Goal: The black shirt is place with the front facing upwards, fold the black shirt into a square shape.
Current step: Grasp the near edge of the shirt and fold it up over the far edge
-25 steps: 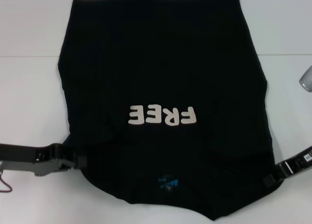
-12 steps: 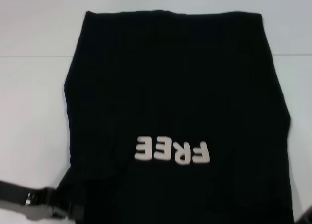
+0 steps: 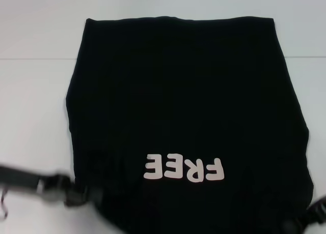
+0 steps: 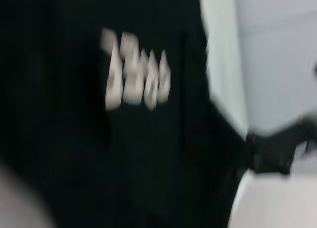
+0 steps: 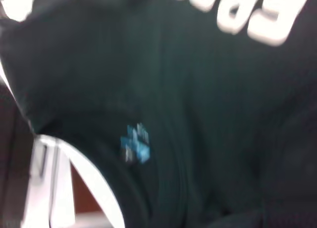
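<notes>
The black shirt [image 3: 188, 117] lies front up on the white table [image 3: 30, 107], w/ the white letters [image 3: 183, 169] near its near edge. Left gripper [image 3: 84, 197] and right gripper [image 3: 295, 225] sit at the shirt's near corners – grip state: both closed on the cloth.

The scene was viewed from the head camera, looking forward and down on the black shirt [image 3: 188, 112] spread over a white table [image 3: 30, 117], with both arms at the near edge. The left wrist camera was held close, aimed across the cloth toward the far gripper. The right wrist camera was held closer still above the neck label. The white lettering [image 3: 183, 169] was shared by all three views.
</notes>
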`<state>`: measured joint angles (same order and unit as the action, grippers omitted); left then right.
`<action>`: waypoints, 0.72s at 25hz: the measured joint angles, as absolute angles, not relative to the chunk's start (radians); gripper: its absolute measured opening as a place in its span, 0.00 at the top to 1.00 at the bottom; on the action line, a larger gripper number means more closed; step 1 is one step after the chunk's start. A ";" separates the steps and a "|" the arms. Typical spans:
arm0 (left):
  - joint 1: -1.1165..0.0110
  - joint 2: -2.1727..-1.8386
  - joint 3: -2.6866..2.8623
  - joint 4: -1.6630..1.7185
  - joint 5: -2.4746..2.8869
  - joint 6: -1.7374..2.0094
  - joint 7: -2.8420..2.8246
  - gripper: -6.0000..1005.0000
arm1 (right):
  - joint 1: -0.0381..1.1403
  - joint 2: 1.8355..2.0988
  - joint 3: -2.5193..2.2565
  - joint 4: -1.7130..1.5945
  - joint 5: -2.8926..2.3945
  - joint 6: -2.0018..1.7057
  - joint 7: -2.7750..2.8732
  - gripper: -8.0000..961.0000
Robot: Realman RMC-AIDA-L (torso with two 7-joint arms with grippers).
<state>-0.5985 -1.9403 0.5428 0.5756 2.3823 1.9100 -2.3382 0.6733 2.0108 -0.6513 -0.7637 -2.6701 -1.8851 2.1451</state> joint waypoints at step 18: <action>-0.643 -2.017 0.275 0.464 1.981 1.326 -2.113 0.96 | 0.619 1.987 -0.365 -0.542 -2.087 -1.356 2.023 0.93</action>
<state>-0.6432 -2.0170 0.2752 0.4637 1.9807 1.3257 -2.1133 0.6189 1.9871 -0.3650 -0.5418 -2.0869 -1.3555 2.0235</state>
